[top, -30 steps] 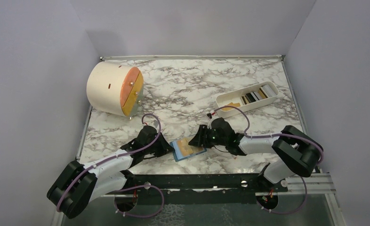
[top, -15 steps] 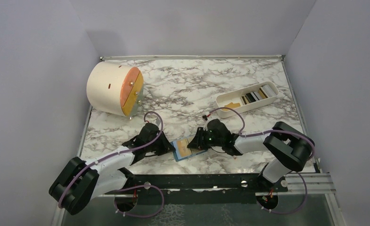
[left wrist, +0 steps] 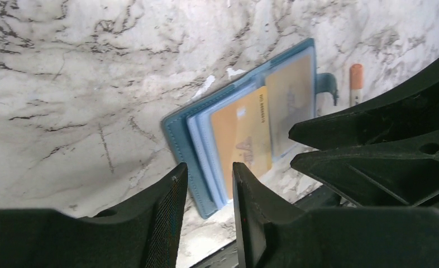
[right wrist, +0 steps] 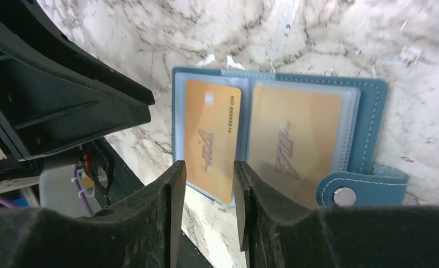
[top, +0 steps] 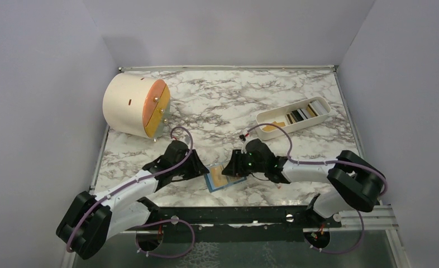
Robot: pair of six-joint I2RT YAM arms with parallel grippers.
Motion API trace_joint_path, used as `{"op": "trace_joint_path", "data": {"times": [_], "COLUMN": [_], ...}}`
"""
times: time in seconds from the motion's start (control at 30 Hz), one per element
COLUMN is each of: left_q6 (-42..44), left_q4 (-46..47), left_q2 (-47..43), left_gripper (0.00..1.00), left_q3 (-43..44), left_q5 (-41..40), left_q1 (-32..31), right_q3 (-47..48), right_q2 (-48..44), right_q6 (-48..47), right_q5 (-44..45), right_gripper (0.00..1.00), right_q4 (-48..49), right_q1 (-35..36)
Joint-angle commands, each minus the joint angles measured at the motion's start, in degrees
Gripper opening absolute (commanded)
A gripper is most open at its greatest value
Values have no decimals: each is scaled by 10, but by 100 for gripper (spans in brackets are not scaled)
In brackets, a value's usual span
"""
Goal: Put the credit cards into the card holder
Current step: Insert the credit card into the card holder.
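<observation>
Left jaws have backed off the card holder [right wrist: 376, 123], parted, empty; right jaws straddle the gold card [right wrist: 210, 139], grip unclear, and might push it further in.

light: bright, even, diffuse, from overhead
shadows: soft; round box [top: 129, 105] throws one onto back wall [top: 234, 28]
glare: faint sheen on card holder [right wrist: 369, 123] sleeves
focus: all views sharp
edges: slight wide-angle stretch, wrist views
</observation>
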Motion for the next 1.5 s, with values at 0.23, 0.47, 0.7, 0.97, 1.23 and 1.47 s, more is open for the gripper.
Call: {"op": "trace_joint_path", "data": {"times": [0.23,0.47,0.7,0.97,1.23,1.47], "left_q6": [-48,-62,-66,-64,-64,-66], "left_q4": [121,161,185,187,149,146], "left_q2": [-34,-28,-21,-7,-4,3], "left_gripper": [51,55,56,56,56,57], "left_q3": [-37,-54,-68,-69,-58,-56], "left_q5": [34,14,7,3,-2,-7], "left_q1": [3,3,3,3,3,3], "right_q3": [39,48,20,7,8,7], "right_q2": [-19,45,76,85,83,94], "right_q6": [-60,-52,-26,-17,-17,-15], "right_q5": [35,6,-20,-20,-15,-20], "right_gripper": [27,17,5,2,2,2], "right_q4": [-58,-14,44,55,50,61], "right_q1": [3,3,3,3,3,3]}}
